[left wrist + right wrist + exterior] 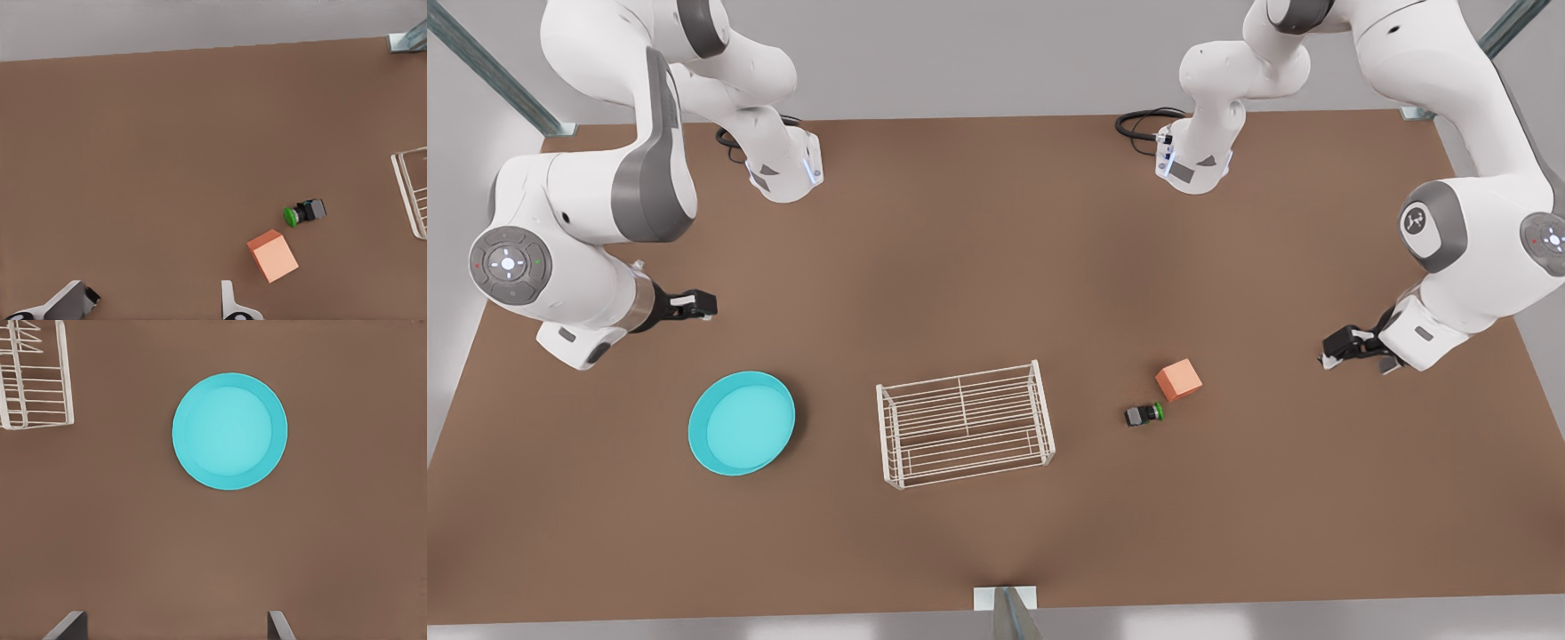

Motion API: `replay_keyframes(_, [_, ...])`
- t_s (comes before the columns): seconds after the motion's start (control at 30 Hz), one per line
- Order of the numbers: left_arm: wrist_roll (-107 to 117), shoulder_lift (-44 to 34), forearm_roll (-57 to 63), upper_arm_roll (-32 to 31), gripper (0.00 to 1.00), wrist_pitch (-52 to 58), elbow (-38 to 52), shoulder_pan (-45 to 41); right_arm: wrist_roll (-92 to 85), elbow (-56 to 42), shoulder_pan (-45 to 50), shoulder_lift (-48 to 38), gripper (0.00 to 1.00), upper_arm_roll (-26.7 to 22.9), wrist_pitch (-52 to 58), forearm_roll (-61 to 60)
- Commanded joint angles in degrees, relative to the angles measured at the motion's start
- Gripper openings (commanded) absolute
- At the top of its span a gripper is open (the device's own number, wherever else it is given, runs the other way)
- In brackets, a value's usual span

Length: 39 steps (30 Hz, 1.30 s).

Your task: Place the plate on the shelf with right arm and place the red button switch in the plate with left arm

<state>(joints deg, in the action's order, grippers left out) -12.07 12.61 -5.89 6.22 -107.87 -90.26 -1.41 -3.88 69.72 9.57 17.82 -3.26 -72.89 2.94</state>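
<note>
Brown tabletop point(996, 267), grey wall behind. At centre, shelf point(965, 436); at its 9 o'clock, plate point(741, 422), flat and untouched. At 3 o'clock, green-capped switch point(1144, 414) beside orange cube point(1178, 380). Right gripper point(694, 305) above plate, left gripper point(1343, 347) beyond cube, both spread open, holding nothing.

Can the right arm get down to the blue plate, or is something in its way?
Probably yes. The plate lies bare on the table beside the shelf, and the right gripper hangs open above it, nothing between.

Orange cube point(1179, 380) on brown table point(996, 551), green-capped switch point(1144, 414) lying on its side just beside it
</note>
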Motion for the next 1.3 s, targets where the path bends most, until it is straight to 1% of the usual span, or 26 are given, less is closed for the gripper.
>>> replay_keyframes(0.0, [-5.3, -0.1, 0.1, -0.1, 1.0, -1.7, 0.1, 0.0, -1.8, 0.0, 0.0, -0.1, 1.0, 0.0, -0.5, 0.0])
replay_keyframes(0.03, [-5.4, 0.0, 0.2, -0.2, 1.0, -0.8, 0.5, -0.3, -1.6, 0.0, 0.0, 0.1, 1.0, -0.1, -0.7, -0.2])
replay_keyframes(0.1, [-10.2, 0.4, 0.0, -0.7, 1.0, -1.4, -0.1, -1.3, -2.0, 5.2, -0.9, 1.1, 1.0, -0.4, -5.9, -2.7])
replay_keyframes(0.13, [-26.4, 0.4, 0.4, -0.6, 1.0, -1.5, 0.3, -1.2, -2.5, 8.5, -1.6, 1.6, 1.0, -0.4, -10.7, -4.5])
replay_keyframes(0.17, [-39.1, 0.8, 2.9, -0.6, 1.0, -3.8, 0.4, -1.3, -3.3, 9.1, -1.6, 3.3, 1.0, -0.4, -12.9, -5.2])
replay_keyframes(0.2, [-39.1, 2.5, 2.3, -0.6, 1.0, -7.5, 0.7, -1.3, -4.4, 9.1, -1.6, 5.2, 1.0, -0.4, -14.7, -5.6])
replay_keyframes(0.23, [-40.3, 2.9, -3.3, -0.4, 1.0, -8.4, 0.1, 1.1, -3.9, 9.1, -1.7, 7.4, 1.0, -0.6, -17.2, -5.7])
replay_keyframes(0.27, [-48.2, 3.3, -4.2, -0.4, 1.0, -8.6, 0.1, 2.2, -3.8, 9.1, -1.8, 9.3, 1.0, -0.6, -19.7, -6.4])
replay_keyframes(0.3, [-49.3, 3.7, -3.9, -0.6, 1.0, -11.2, -0.1, 1.9, -4.2, 9.1, -2.3, 11.1, 1.0, -0.7, -21.9, -7.6])
replay_keyframes(0.33, [-43.8, 3.2, -2.0, -0.7, 1.0, -10.9, -0.6, 1.1, -4.6, 9.1, -3.2, 13.1, 1.0, -0.7, -24.1, -8.9])
replay_keyframes(0.37, [-35.2, 1.2, 3.9, -0.7, 1.0, -10.2, -3.2, -1.3, -5.3, 9.1, -3.5, 14.5, 1.0, -0.6, -25.7, -8.9])
replay_keyframes(0.4, [-27.7, 1.1, 10.3, -1.3, 1.0, -5.8, -3.3, -4.1, -5.3, 9.1, -4.8, 15.8, 1.0, -0.6, -26.8, -8.7])
replay_keyframes(0.43, [-22.8, 1.3, 11.4, -1.4, 1.0, -2.7, -3.1, -7.5, -5.7, 9.0, -5.8, 17.2, 1.0, -0.6, -26.9, -8.7])
replay_keyframes(0.47, [-22.0, 1.6, 11.9, -1.4, 1.0, -2.3, -3.3, -8.9, -6.5, 9.0, -5.8, 17.9, 1.0, -0.5, -27.9, -8.7])
replay_keyframes(0.53, [-21.3, 2.4, 18.7, -1.5, 1.0, -0.7, -3.9, -11.0, -8.2, 9.0, -6.5, 19.2, 1.0, -0.2, -29.1, -8.9])
replay_keyframes(0.6, [-12.9, 3.2, 23.2, -1.6, 1.0, 1.5, -4.1, -11.1, -18.1, 11.3, -8.7, 20.1, 1.0, -1.2, -30.2, -18.0])
replay_keyframes(0.63, [-12.2, 1.9, 23.1, -1.6, 1.0, 0.9, -6.5, -11.1, -24.8, 15.1, -8.6, 19.2, 1.0, -2.2, -34.2, -18.2])
replay_keyframes(0.67, [-11.5, 0.6, 23.3, -1.6, 1.0, -1.2, -9.3, -11.0, -30.0, 19.3, -8.3, 18.3, 1.0, -4.5, -38.5, -21.8])
replay_keyframes(0.7, [-10.0, 0.0, 23.6, -1.1, 1.0, -1.5, -10.4, -10.7, -33.1, 20.1, -7.6, 18.3, 1.0, -6.0, -38.6, -22.6])
replay_keyframes(0.77, [-4.0, -2.6, 26.0, -1.0, 1.0, -1.1, -13.6, -10.2, -36.7, 20.2, -7.7, 18.3, 1.0, -7.0, -39.3, -22.8])
replay_keyframes(0.9, [-1.7, -2.3, 26.0, 1.4, 1.0, -1.7, -14.6, -9.0, -49.2, 21.8, -11.4, 19.5, 1.0, -8.4, -42.5, -23.0])
replay_keyframes(0.97, [2.2, -2.3, 26.0, 1.5, 1.0, -2.1, -16.3, -8.4, -49.3, 21.8, -11.8, 21.5, 1.0, -8.7, -42.9, -22.9])
replay_keyframes(1.03, [2.9, -2.2, 26.0, 1.5, 1.0, -2.9, -17.0, -7.5, -48.3, 21.8, -11.1, 24.8, 1.0, -8.7, -46.6, -22.3])
replay_keyframes(1.13, [1.3, 0.0, 25.9, 1.5, 1.0, -4.8, -17.0, -6.5, -44.3, 21.8, -9.8, 25.0, 1.0, -8.7, -48.6, -19.0])
replay_keyframes(1.2, [-0.2, 1.9, 25.9, 1.5, 1.0, -7.4, -17.2, -5.0, -44.2, 21.9, -9.8, 25.2, 0.99, -8.8, -48.5, -19.5])
replay_keyframes(1.27, [-1.5, 1.5, 26.0, 1.5, 1.0, -11.9, -20.4, -4.4, -43.8, 22.7, -11.2, 25.7, 0.99, -8.9, -48.4, -24.7])
